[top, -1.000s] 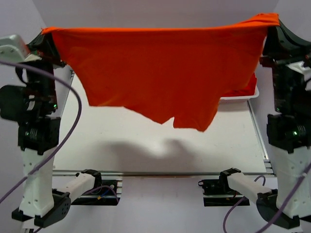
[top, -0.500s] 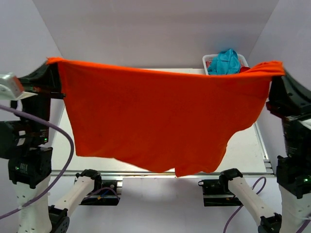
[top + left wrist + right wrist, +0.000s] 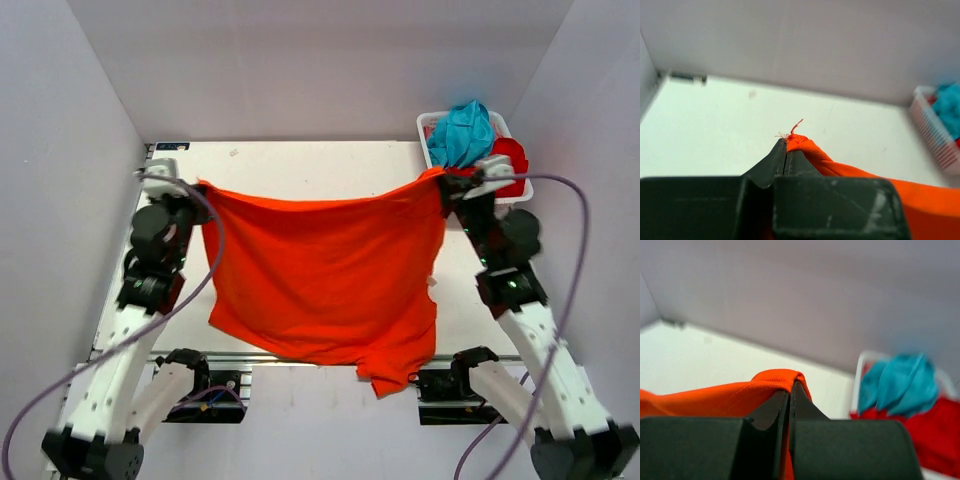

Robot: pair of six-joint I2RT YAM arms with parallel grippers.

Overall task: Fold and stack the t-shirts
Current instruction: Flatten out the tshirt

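The orange-red t-shirt (image 3: 325, 275) is stretched between my two grippers over the table, its lower part draped past the near edge. My left gripper (image 3: 198, 186) is shut on its left corner, seen in the left wrist view (image 3: 786, 145) with orange-red cloth (image 3: 840, 167) coming out of the jaws. My right gripper (image 3: 443, 176) is shut on its right corner, seen in the right wrist view (image 3: 790, 385) with the cloth (image 3: 730, 395) folded over the tips. The teal-blue t-shirt (image 3: 462, 130) and the deeper red t-shirt (image 3: 510, 158) lie bunched in the basket.
A small white plastic basket (image 3: 428, 122) stands at the table's back right corner, close to my right gripper. It also shows in the left wrist view (image 3: 932, 132) and the right wrist view (image 3: 858, 385). White walls enclose the white table (image 3: 300, 165) on three sides.
Both arms have come down and moved away from the camera toward the back of the table, carrying the stretched orange-red t-shirt lower and nearer the surface. Both grips hold.
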